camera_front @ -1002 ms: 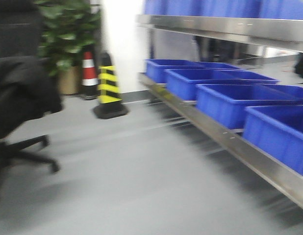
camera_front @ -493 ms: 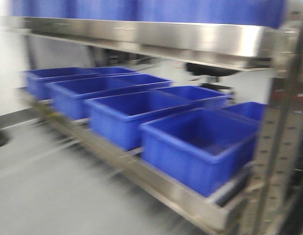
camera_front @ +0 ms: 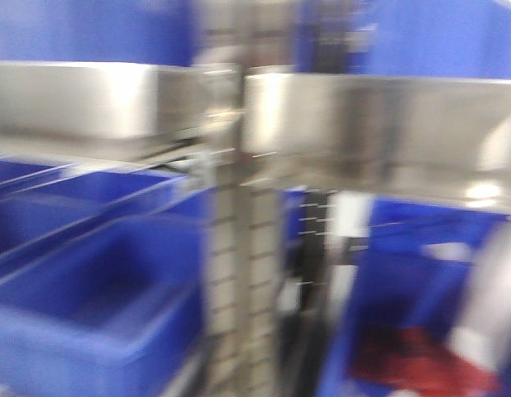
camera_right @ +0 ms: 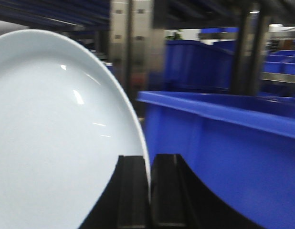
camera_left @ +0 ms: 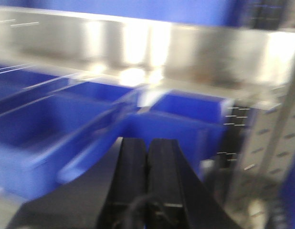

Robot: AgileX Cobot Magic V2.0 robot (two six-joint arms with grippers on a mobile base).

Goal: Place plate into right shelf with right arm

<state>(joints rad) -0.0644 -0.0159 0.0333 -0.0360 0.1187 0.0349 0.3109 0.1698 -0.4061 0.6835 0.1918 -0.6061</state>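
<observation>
The front view was heavily blurred. The shiny brushed stainless-steel shelving (camera_front: pixel 379 124) ran across the upper half as a wide flat rail, interrupted in the middle by a perforated grey metal upright (camera_front: pixel 239 248). Below the rail on the left sat a large blue plastic bin (camera_front: pixel 90 314). On the right, low down, more blue plastic showed with a red patch (camera_front: pixel 421 368) too smeared to identify.

In the left wrist view, the black two-finger left gripper (camera_left: pixel 147 143) rose from the bottom edge with its fingers pressed together and nothing between them. Beyond it lay open blue bins in a row under the steel rail, with bright glare on the metal. A perforated upright stood at the right edge.

In the right wrist view, the round, shallow white plate with a faint pale-blue tint (camera_right: pixel 52 133) filled the left half, standing on edge. Its raised rim ran down into the black right gripper (camera_right: pixel 149 164), whose two fingers were clamped on that rim, one on each face. Just to the right of the gripper was the near wall of a blue bin. Far behind the plate stood a perforated steel upright, and further blue bins sat on shelves in the far right background.
</observation>
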